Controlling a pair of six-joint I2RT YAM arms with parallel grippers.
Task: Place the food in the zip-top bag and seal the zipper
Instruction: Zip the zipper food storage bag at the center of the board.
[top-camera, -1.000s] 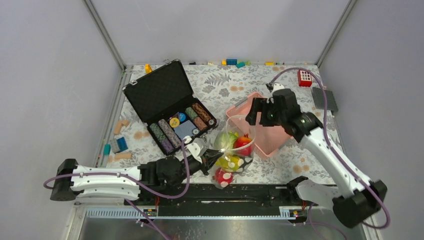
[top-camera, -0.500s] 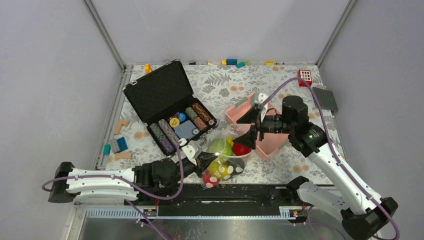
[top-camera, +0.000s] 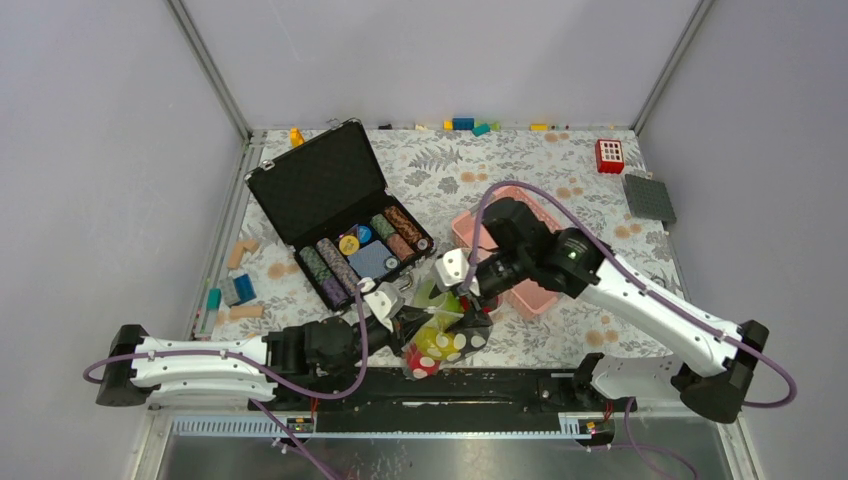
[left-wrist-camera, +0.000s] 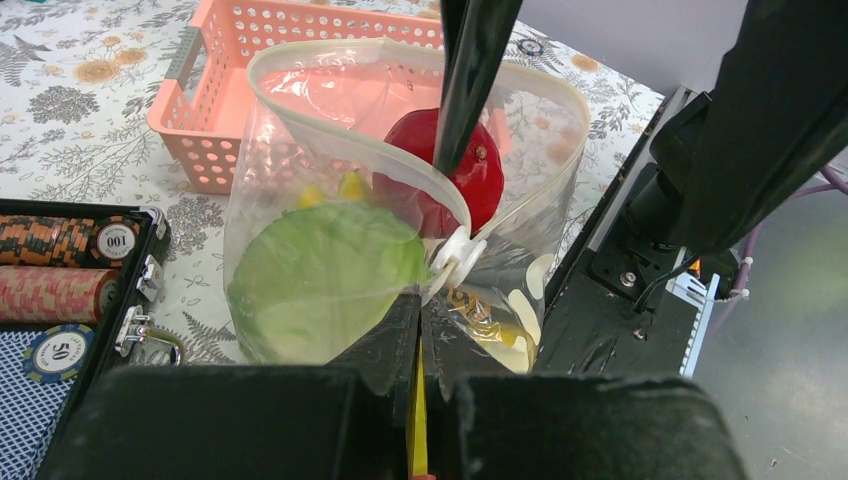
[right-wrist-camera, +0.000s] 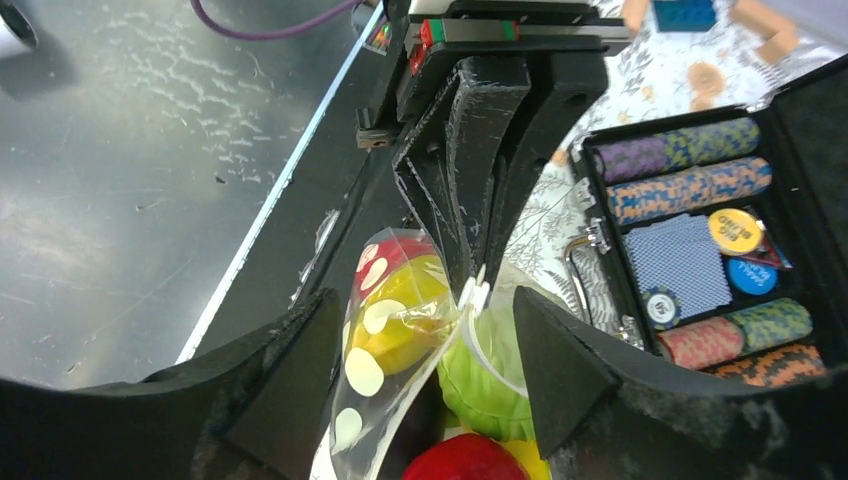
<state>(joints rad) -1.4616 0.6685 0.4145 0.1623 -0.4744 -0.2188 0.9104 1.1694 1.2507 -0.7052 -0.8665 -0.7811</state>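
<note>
Now you've got the zip-top bag pinched.
Your left gripper is clamped tight on its near edge; your right gripper is spread wide astride the mouth, holding nothing.

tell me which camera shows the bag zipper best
The left wrist view: the zipper loops around the open mouth. The right wrist view catches only a short piece; from above it is too small to see.
</note>
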